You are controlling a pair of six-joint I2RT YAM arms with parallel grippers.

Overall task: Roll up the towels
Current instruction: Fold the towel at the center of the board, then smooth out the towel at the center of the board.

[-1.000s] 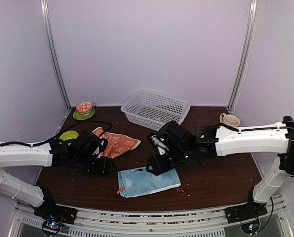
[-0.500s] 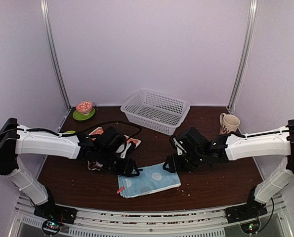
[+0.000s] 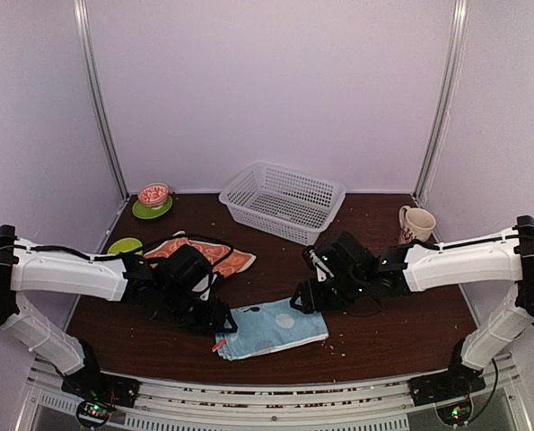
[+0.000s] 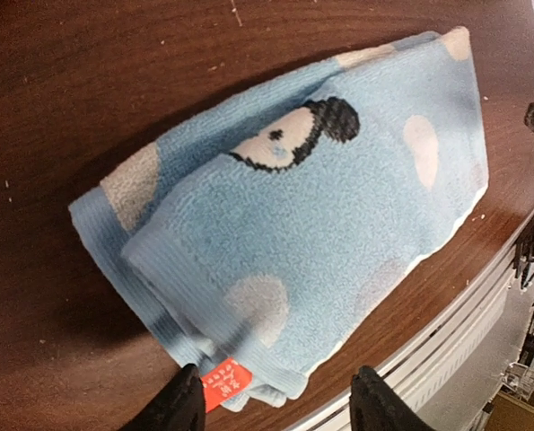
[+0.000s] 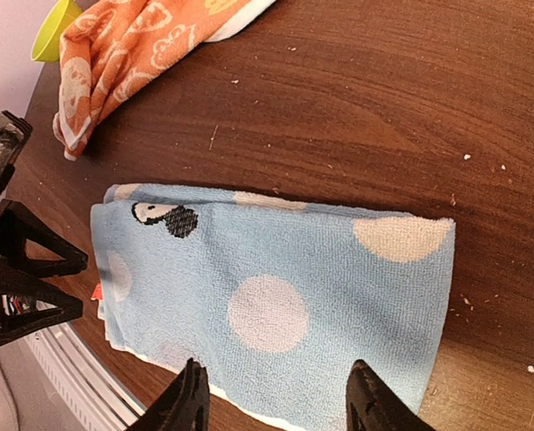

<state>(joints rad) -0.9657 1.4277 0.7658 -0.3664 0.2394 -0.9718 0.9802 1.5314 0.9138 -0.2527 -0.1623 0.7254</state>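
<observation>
Status at that moment: the blue towel (image 3: 271, 328) lay folded flat on the table (image 3: 401, 332) close to the front edge, between the two grippers. It had pale dots, a small black-and-white cartoon figure near one edge, and an orange tag (image 4: 223, 397) at its near-left corner. Not rolled at all.

The left gripper (image 3: 217, 316) sat at the towel's left end. In the wrist view I saw its fingers spread apart over the tag corner with nothing pinched between them. I couldn't tell whether the tips touched the cloth.

The right gripper (image 3: 304, 299) was at the towel's far-right edge. Its fingers were also spread, over the towel's edge with nothing held. Contact was unclear there too.

The orange towel (image 3: 214, 256) with the white swirl pattern lay rumpled behind the left arm, partly hidden by it in the top view and well clear of both grippers. A yellow-green dish (image 3: 124, 245) was just to its left.

Further back I saw a white plastic basket (image 3: 282, 199) at centre rear, a cream mug (image 3: 416, 222) at the right rear, and a small red patterned bowl (image 3: 153, 193) on a green plate (image 3: 138, 213) at the left rear.
</observation>
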